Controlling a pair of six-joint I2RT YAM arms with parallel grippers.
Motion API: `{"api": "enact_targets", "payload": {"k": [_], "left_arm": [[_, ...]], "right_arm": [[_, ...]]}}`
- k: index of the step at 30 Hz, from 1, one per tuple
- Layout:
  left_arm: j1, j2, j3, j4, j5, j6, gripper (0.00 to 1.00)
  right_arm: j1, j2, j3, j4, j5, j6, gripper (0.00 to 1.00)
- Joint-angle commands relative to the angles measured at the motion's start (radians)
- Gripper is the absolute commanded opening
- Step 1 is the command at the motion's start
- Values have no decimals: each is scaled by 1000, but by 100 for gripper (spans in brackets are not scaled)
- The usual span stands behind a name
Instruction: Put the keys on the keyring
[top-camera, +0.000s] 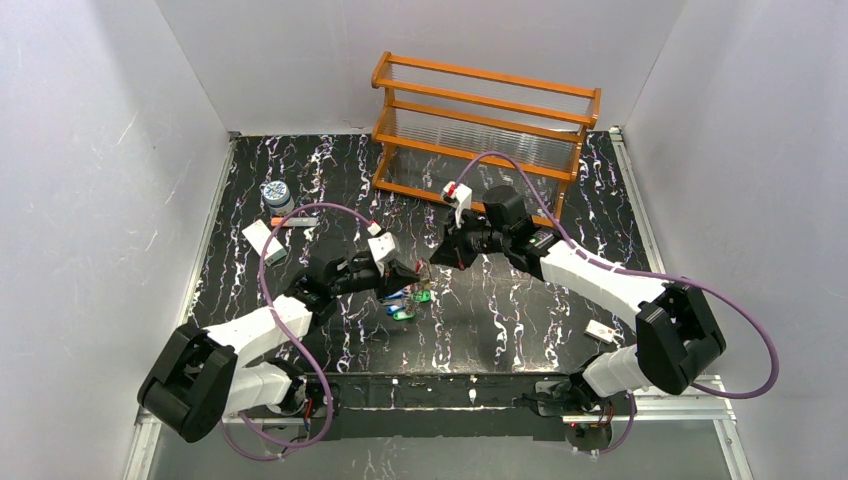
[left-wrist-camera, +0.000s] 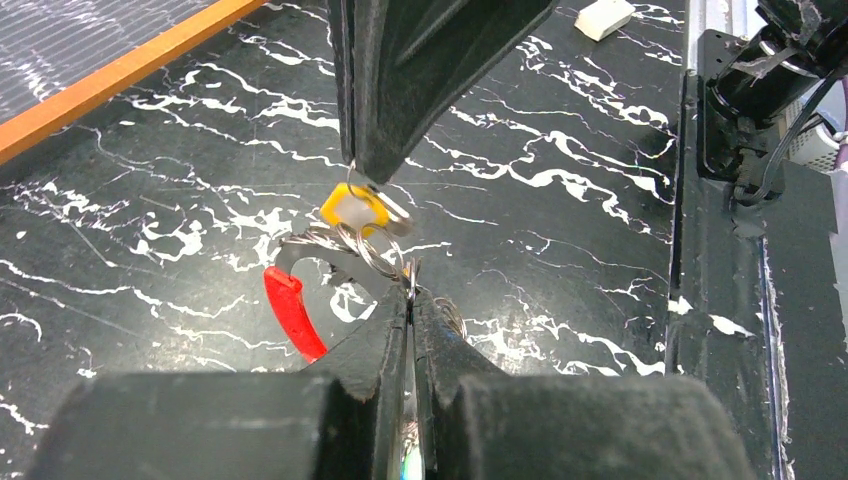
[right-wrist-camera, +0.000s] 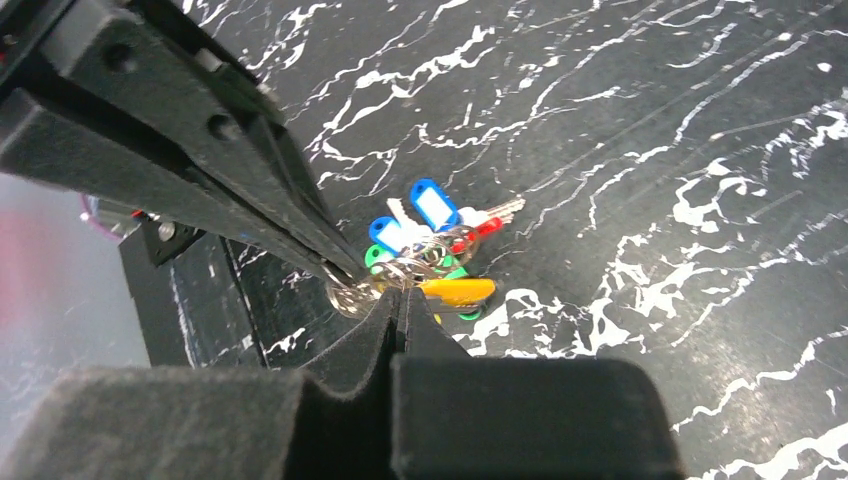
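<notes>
— Counting the keys (right-wrist-camera: 432, 248) from where I stand: two blue tags (right-wrist-camera: 430, 203), at least two green tags (right-wrist-camera: 452, 268) and one yellow key (left-wrist-camera: 355, 208). That makes at least five, plus a bit of red beside them that I can't place.

— Anything written on them?

— The blue tags have white label windows, but whatever is in them is too small to read.

— Where is the keyring?

— The keyring (left-wrist-camera: 340, 242) is mid-table, between the two arms. It's one thin silvery loop with one curved red piece (left-wrist-camera: 292, 305) on it. The bunch sits right under it; I can't tell whether it hangs or rests on the table (top-camera: 520, 310).

— And the grippers?

— The left gripper (left-wrist-camera: 411, 296) has its fingers pressed tight together on the loop's wire. The right gripper (right-wrist-camera: 398, 298) is pinched closed as well, on the top of the yellow key. The two tips come very close.

— What else is there?

— One orange rack (top-camera: 485, 125) at the back. One patterned jar (top-camera: 277, 194), one white card (top-camera: 258, 236) and one stick (top-camera: 296, 222) lie far left. One small white block (top-camera: 600, 330) lies near right.
</notes>
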Motion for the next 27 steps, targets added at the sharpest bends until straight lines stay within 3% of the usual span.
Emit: {"api": "enact_targets", "payload": {"k": [1, 18, 27], "left_arm": [[-20, 8, 38, 60, -1, 7, 0], [-39, 12, 38, 63, -25, 14, 0], [-45, 15, 40, 63, -27, 14, 0]], "right_arm": [[-4, 11, -5, 11, -128, -59, 1], [-2, -26, 3, -131, -174, -144, 1], [15, -6, 33, -84, -235, -106, 1]]}}
